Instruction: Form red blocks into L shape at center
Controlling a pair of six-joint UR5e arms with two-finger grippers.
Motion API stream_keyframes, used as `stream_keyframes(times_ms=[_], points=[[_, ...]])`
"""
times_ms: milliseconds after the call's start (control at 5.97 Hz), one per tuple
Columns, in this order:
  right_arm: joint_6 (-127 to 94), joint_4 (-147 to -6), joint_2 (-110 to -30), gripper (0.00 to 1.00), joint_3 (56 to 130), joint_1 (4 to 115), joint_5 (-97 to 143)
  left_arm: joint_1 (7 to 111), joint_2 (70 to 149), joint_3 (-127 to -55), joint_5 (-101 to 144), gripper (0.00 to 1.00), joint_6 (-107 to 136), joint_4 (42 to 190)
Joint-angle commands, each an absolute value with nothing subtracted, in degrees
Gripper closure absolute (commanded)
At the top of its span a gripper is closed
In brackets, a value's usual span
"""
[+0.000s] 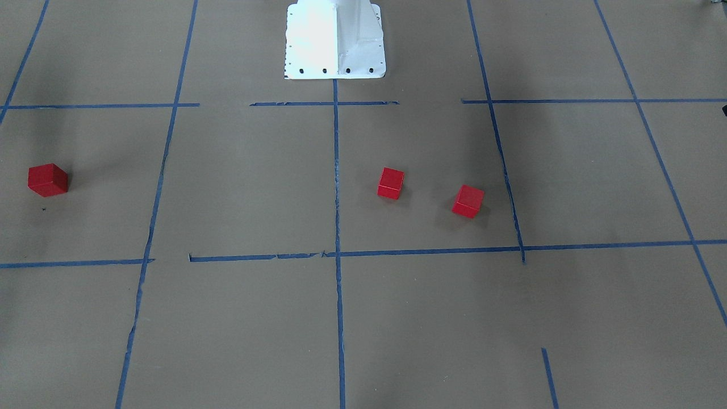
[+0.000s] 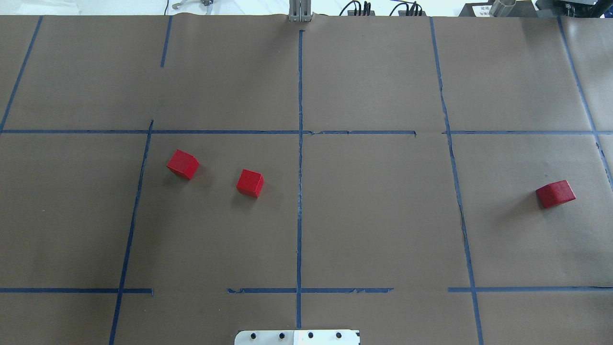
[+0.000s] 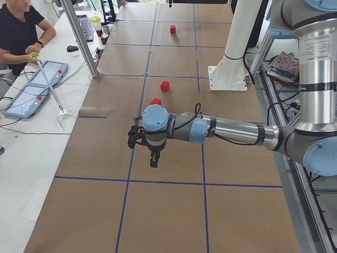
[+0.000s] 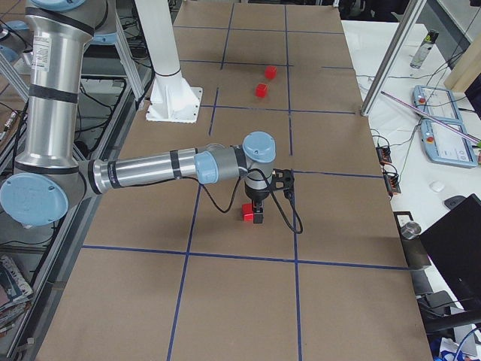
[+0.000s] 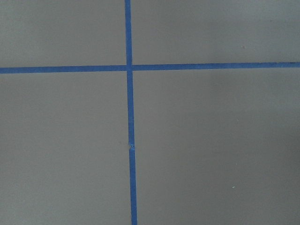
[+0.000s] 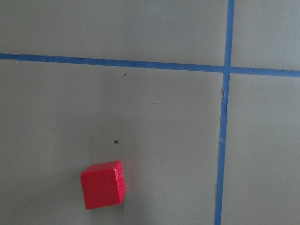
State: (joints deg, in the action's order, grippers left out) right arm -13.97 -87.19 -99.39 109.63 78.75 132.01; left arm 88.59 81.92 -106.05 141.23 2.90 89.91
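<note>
Nearest the robot in the overhead view, a white base plate (image 2: 297,337) astride the blue tape line (image 2: 300,215); beyond it, the center (image 2: 373,211), brown paper cells either side of that line; in the cell on the robot's left, an inner red block (image 2: 250,183) near the line and an outer red block (image 2: 183,164) near the cell's far border, apart, both askew to the grid; well off to the robot's right, across another tape line and outside the center, a third red block (image 2: 555,194); over it in the right side view, the right gripper (image 4: 256,216), pointing down and overlapping the cube, fingers spread or clamped impossible to tell; on the robot's left, the left gripper (image 3: 152,159) above a tape crossing, likewise unreadable; farthest off, cables (image 2: 364,8) along the far edge and a seated person (image 3: 18,31) at a side bench.
</note>
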Motion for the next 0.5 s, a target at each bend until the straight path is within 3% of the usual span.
stream_keyframes(times_ms=[0,335], points=[[-13.97,-87.19,-99.40,0.00,109.51,78.75,132.10,88.51,81.30,-105.56,140.81,0.00,2.47,90.61],[-13.89,-86.40,-100.36,0.00,109.16,78.66,132.19,88.51,81.12,-105.56,140.89,0.00,2.46,90.62]])
